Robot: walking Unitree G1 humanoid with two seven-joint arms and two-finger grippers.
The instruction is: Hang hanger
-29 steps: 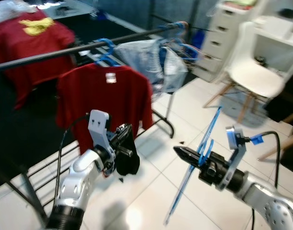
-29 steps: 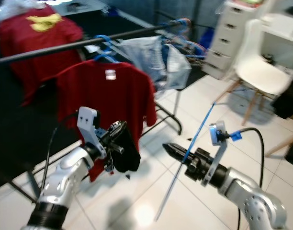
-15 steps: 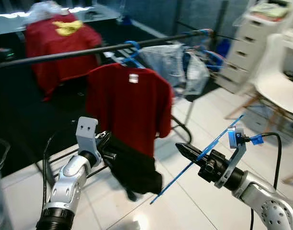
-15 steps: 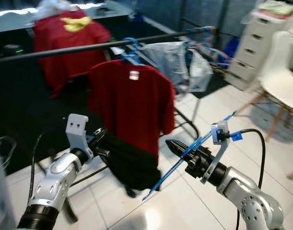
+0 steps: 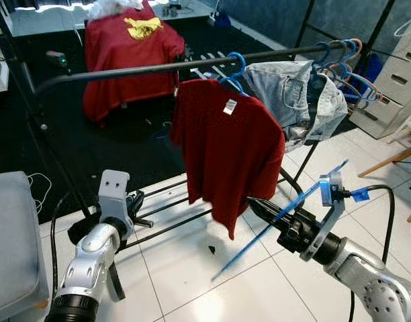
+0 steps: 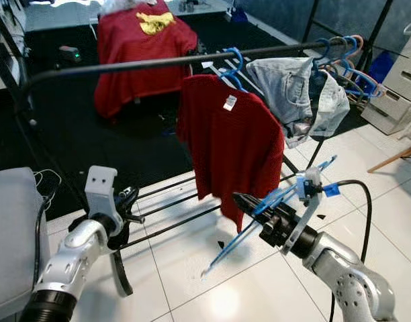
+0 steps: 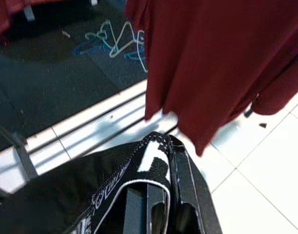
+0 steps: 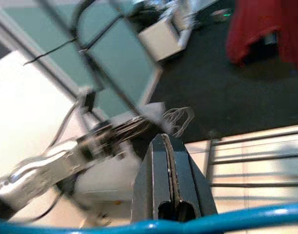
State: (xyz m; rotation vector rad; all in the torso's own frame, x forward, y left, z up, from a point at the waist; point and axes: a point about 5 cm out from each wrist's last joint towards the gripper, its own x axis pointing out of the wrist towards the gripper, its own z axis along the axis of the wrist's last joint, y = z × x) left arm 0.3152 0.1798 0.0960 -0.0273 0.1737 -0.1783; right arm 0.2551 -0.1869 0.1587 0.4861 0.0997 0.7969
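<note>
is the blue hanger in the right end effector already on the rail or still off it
Off it. The right end effector is shut on the blue hanger, held slanted over the floor tiles, below the black rail and apart from it.

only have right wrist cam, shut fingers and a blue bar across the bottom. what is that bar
Observer: The right gripper is shut on a thin blue plastic hanger, empty, slanting down toward the white tiled floor.
Operator: where's the rail from here
Observer: The black metal clothes rail is ahead and higher, carrying a dark red t-shirt and a pale denim garment.
Operator: left arm busy?
Observer: The left gripper grips a black garment with a white-lettered band.
</note>
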